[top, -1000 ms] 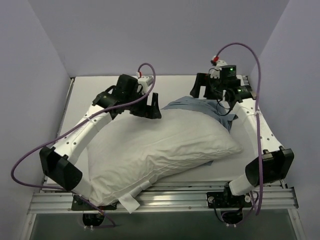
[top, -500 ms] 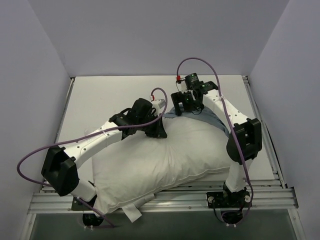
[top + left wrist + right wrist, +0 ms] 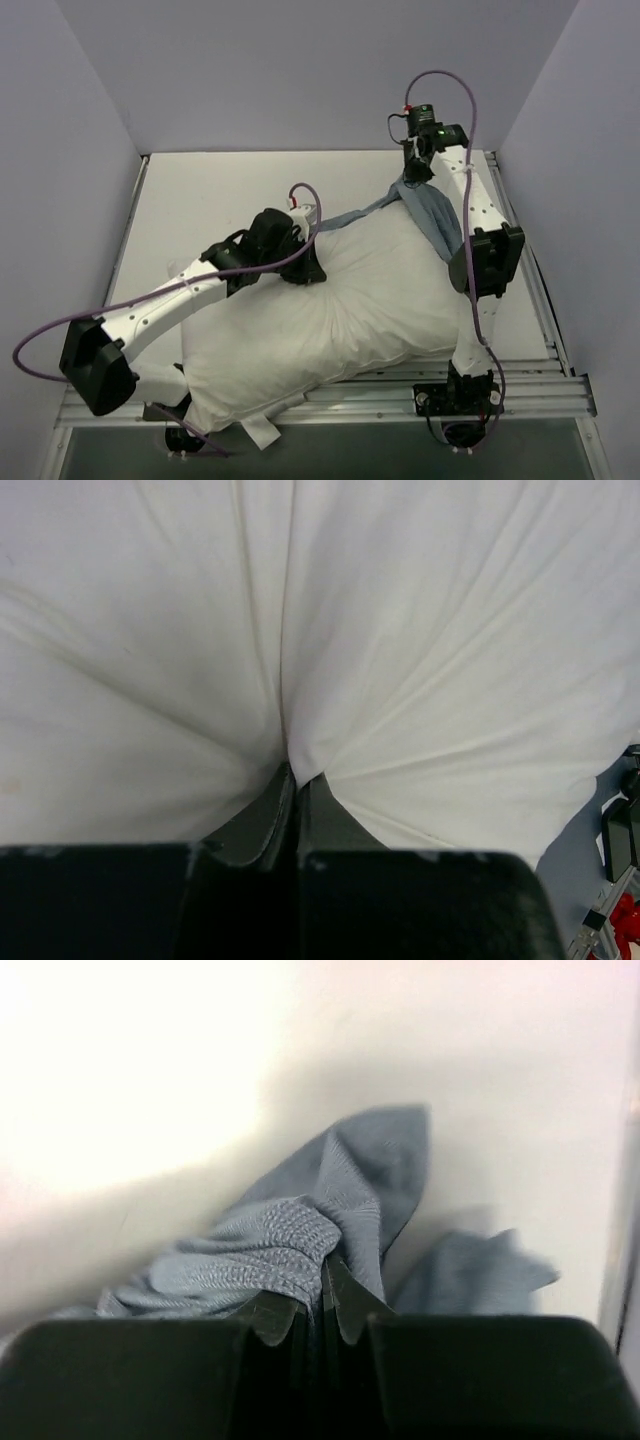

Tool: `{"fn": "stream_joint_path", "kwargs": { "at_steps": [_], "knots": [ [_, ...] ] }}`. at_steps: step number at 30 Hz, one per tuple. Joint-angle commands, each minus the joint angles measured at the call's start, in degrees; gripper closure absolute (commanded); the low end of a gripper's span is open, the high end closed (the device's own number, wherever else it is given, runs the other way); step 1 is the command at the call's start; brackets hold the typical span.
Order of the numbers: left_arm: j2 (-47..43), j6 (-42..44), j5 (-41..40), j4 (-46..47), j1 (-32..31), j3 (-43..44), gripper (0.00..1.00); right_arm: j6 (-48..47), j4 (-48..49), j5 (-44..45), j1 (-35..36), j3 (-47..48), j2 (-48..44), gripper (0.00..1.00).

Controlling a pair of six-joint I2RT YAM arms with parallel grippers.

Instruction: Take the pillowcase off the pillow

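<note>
While the left claw (image 3: 304,266) pins the pillow (image 3: 330,325) down, what changed: half a second ago the right claw (image 3: 413,176) was low on the fabric at the pillow's far edge, now it's up and back toward the far right corner, dragging the pillowcase (image 3: 436,218) along
Right claw grip: fingers closed tight on a bunched fold of the blue-grey cloth, and the wrist view shows it wadded right at the tips
Pillowcase: pulled into a taut strip from the pillow's far edge up to the right claw, the rest hangs as a loose sheet by the far right corner; only the plain blue-grey face shows, no stripes
Left claw: a second ago it hovered at the far left edge, now it's planted on top, closed on a pinch of white cloth with creases fanning out from the tips
Pillow: lies across the tabletop (image 3: 200,200), near left corner lapping over the front rail (image 3: 400,385), nearly all bare white
What it means: looks like the last stretch, one arm anchoring while the other peels
Can't tell: whether the far right corner is still tucked inside the cover
Next, I reckon: keep pulling back and right till the strip comes free, and watch the pillow doesn't slide along
</note>
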Motion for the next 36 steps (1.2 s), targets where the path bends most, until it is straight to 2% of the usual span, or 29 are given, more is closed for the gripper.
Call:
{"fn": "stream_joint_path", "kwargs": {
  "at_steps": [1, 2, 6, 11, 15, 19, 22, 25, 29, 32, 33, 35, 36],
  "knots": [
    [-5.0, 0.1, -4.3, -13.6, 0.7, -5.3, 0.98, 2.6, -2.7, 15.9, -7.1, 14.0, -0.8, 1.00],
    [-5.9, -0.2, -4.4, -13.9, 2.1, -6.4, 0.98, 2.8, -2.6, 17.6, -8.1, 19.1, 0.0, 1.00],
    [-9.4, 0.9, -5.1, -17.0, 6.8, -6.2, 0.98, 2.3, 1.3, 20.1, -12.0, 25.6, -0.9, 1.00],
    [-12.1, 5.2, -8.3, -21.1, 13.7, -0.4, 0.98, 3.0, 12.5, 22.6, -15.4, 22.4, -7.4, 1.00],
    [-11.7, 7.9, -11.3, -22.4, 22.4, 4.1, 0.98, 2.3, 20.5, 20.5, -17.3, 15.9, -13.4, 1.00],
    [-6.1, 8.5, -11.3, -20.1, 30.3, 9.5, 0.98, -0.5, 29.7, 13.5, -17.3, 11.0, -18.0, 1.00],
    [-0.5, 7.9, -12.2, -17.9, 33.9, 16.4, 0.98, -3.9, 33.5, 9.2, -17.1, 10.3, -20.3, 1.00],
    [5.8, 7.4, -13.4, -16.1, 34.9, 22.9, 0.98, -7.7, 37.1, 4.3, -16.4, 7.4, -23.4, 1.00],
    [12.5, 6.0, -13.5, -14.8, 35.3, 33.1, 0.98, -10.2, 38.0, -1.5, -11.2, -2.7, -28.1, 1.00],
    [16.0, 4.6, -13.5, -12.0, 35.5, 34.8, 0.98, -6.1, 36.9, -1.8, -7.6, -11.0, -31.0, 1.00],
    [17.4, 3.9, -13.5, -11.2, 35.6, 34.8, 0.98, -4.7, 37.3, -1.9, -5.0, -18.2, -32.0, 1.00],
    [18.5, 3.3, -13.1, -9.7, 35.7, 34.9, 0.98, 1.9, 38.2, -2.5, -2.3, -26.2, -34.9, 1.00],
    [19.2, 3.0, -10.8, -9.5, 35.7, 34.8, 0.98, 4.5, 39.3, -3.7, 0.5, -34.5, -35.9, 1.00]
  ]
}}
